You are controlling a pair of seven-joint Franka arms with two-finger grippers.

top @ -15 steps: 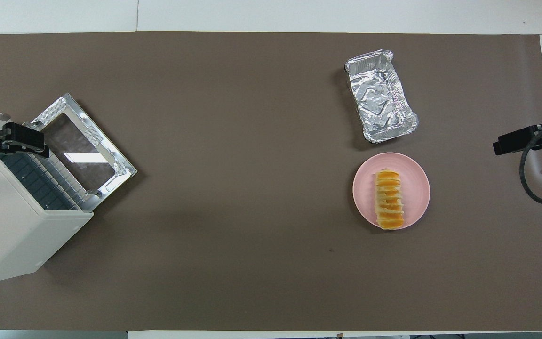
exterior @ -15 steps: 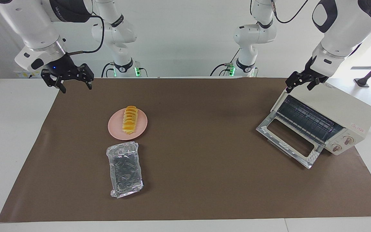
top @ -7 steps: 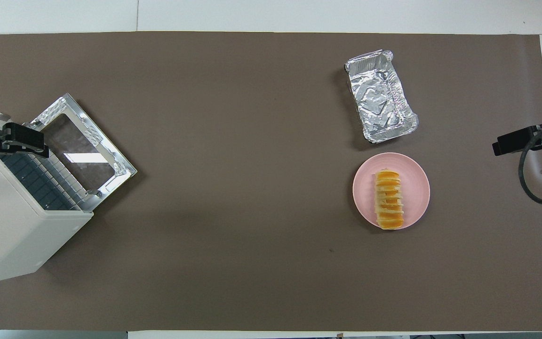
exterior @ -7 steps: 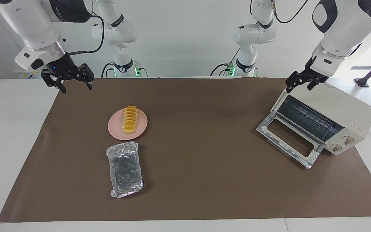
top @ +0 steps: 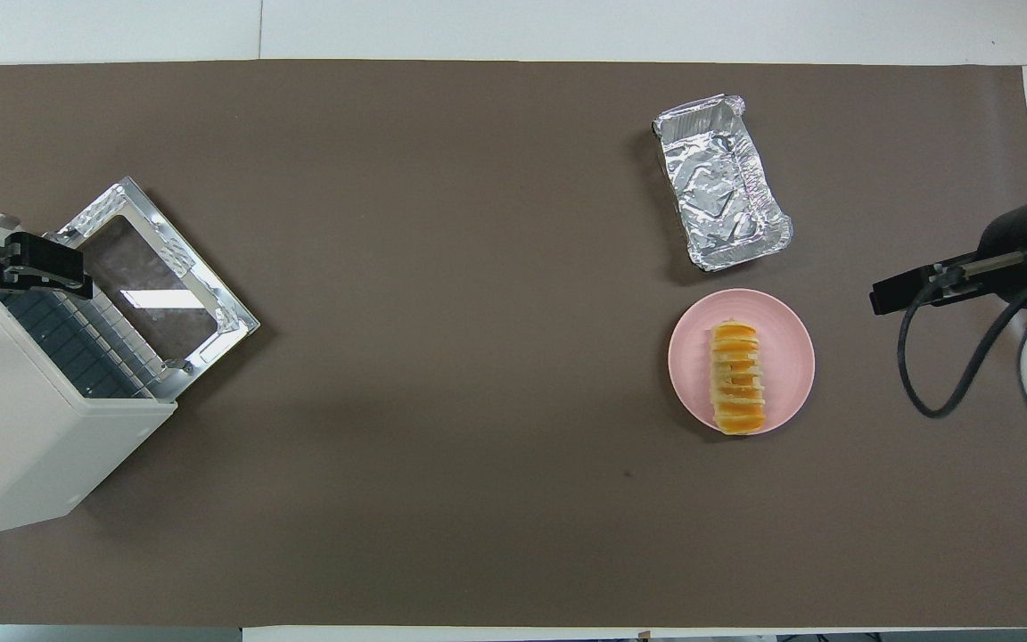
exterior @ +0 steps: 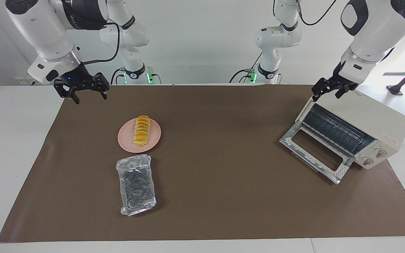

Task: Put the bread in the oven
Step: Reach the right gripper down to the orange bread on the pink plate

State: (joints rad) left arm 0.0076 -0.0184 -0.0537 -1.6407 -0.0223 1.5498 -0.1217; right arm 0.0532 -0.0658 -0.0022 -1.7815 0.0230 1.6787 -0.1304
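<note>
The bread (exterior: 142,130) (top: 736,379), a ridged yellow-orange loaf, lies on a round pink plate (exterior: 155,139) (top: 788,357). My right gripper (exterior: 90,97) (top: 890,294) hangs open and empty over the brown mat's edge at the right arm's end, apart from the plate. The cream-white oven (exterior: 367,114) (top: 14,464) stands at the left arm's end. Its glass door (exterior: 315,151) (top: 152,285) is folded down, and the wire rack shows inside. Over the oven's top corner waits my left gripper (exterior: 328,92) (top: 23,267), open and holding nothing.
A crinkled silver foil tray (exterior: 137,184) (top: 723,183) lies beside the plate, farther from the robots. A brown mat (exterior: 223,175) covers the table. The lower parts of my two arms stand at the table's robot end.
My right gripper has moved in over the mat toward the plate, still open. The left gripper, bread, oven and foil tray have not moved.
</note>
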